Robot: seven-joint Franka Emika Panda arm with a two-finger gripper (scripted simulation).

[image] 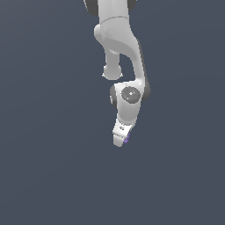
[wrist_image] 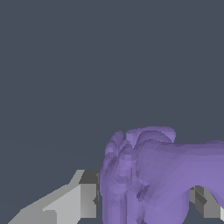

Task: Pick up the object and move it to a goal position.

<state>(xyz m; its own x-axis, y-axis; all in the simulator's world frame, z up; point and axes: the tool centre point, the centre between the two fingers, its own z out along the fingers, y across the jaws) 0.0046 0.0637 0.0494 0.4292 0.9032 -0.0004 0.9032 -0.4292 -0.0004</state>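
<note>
Wrist view only: object point(wrist_image: 153, 179) between fingers point(wrist_image: 76, 199)

A: What lies behind everything?
B: A plain slate-grey backdrop point(image: 44, 176), flat and even across the exterior view.
A: Any walls, furniture or windows?
B: None that I can make out. The wrist view shows the same dull grey, softly lit.

Plain purple object point(wrist_image: 148, 175), white-grey arm point(image: 121, 48)
</note>
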